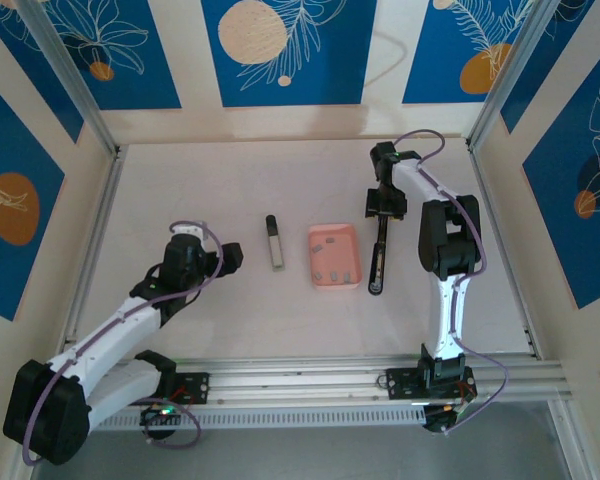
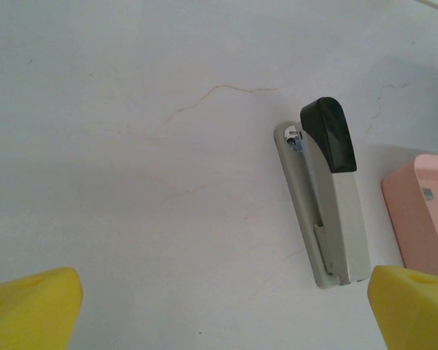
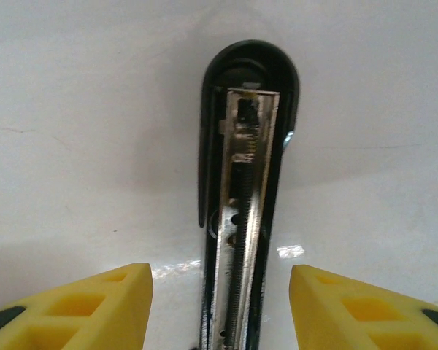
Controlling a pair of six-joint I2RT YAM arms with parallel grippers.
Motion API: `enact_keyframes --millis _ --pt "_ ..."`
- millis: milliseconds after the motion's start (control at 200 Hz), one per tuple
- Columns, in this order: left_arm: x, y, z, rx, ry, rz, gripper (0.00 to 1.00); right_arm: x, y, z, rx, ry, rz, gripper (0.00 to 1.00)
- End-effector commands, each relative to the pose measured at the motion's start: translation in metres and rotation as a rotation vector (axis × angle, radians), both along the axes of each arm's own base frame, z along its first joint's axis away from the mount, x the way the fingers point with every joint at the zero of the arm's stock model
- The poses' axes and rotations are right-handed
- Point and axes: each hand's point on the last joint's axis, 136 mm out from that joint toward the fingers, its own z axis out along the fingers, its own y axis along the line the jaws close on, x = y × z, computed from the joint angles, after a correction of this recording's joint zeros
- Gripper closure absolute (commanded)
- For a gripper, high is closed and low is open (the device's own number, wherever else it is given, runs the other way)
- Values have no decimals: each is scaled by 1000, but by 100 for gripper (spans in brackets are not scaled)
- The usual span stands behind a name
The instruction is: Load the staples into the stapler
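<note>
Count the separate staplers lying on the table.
2. A grey stapler with a black tip lies left of the pink tray; a black stapler with an open silver rail lies right of it, between the fingers of the open right gripper.

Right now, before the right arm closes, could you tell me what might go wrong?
The right gripper straddles the black stapler bar with gaps on both sides; an uneven close could nudge or twist that slim bar.
The staples in the pink tray are tiny, so a pinch may slip or scatter them.
The grey stapler lies apart, left of the tray, and need not be fetched.
</note>
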Motion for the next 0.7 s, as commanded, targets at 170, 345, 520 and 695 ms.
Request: enact_keyframes --millis 170,345,520,695 --pt "4 3 -3 14 -17 -2 0 12 -4 -13 -15 22 14 47" --pt "6 -2 -9 16 -8 -26 0 14 -9 -23 -23 41 7 49" --pt "9 -6 -8 16 -26 -50 0 15 -9 -30 -21 48 8 61" --pt "9 -9 -5 25 -41 -77 1 16 -9 -20 -14 4 11 78"
